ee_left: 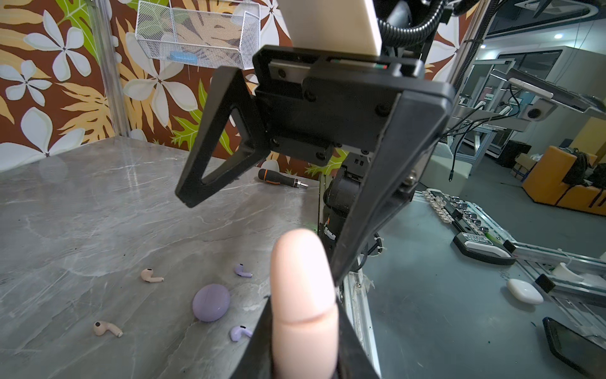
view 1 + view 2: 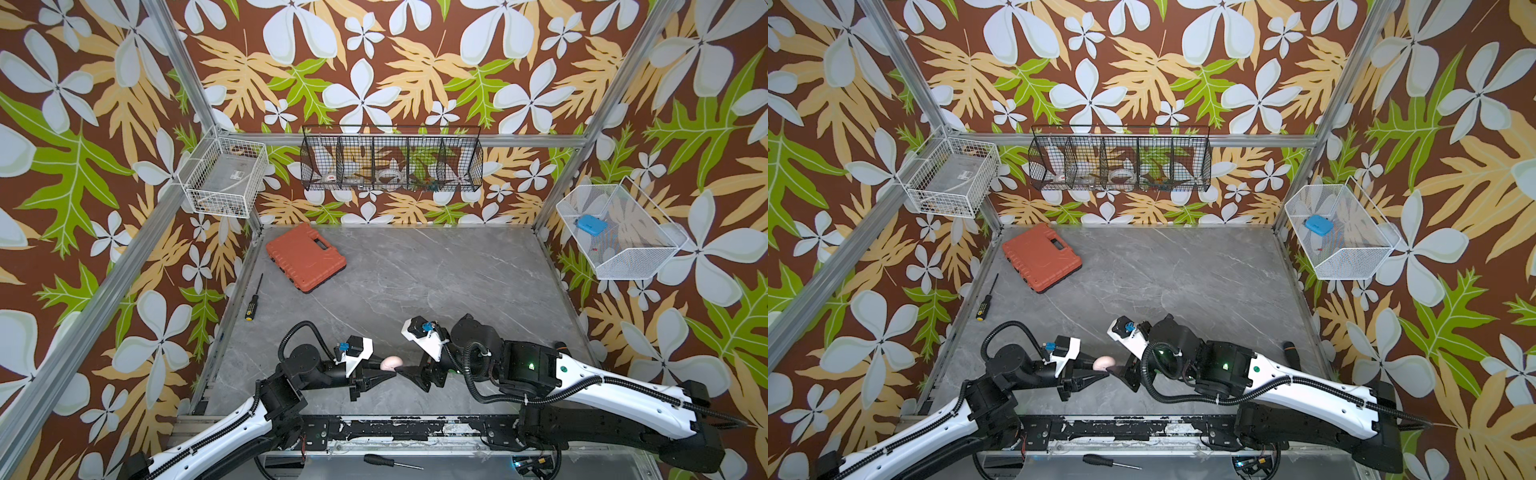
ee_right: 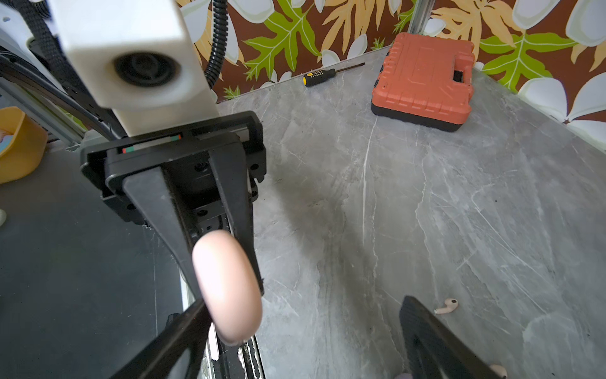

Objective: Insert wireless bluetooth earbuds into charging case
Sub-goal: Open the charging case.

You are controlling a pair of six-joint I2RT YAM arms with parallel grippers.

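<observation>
Grey marble tabletop (image 2: 436,282) carries the wireless bluetooth earbuds (image 1: 151,275) loose, two pale pink and two lavender, scattered round a closed lavender case (image 1: 211,302), with none seated in any case. The left gripper (image 2: 388,367) is clamped tight on a closed pink charging case (image 2: 391,363) and holds it clear of the surface, apparently to present its seam to the other arm. The right gripper (image 1: 262,239) stands wide open and empty, with one finger at the pink case's edge, touching or nearly so, judged as positioning to pry the lid.

arms (image 2: 615,384): white shells, black joints | corrugated black cables (image 3: 217,39) | black fingers (image 1: 393,170)
</observation>
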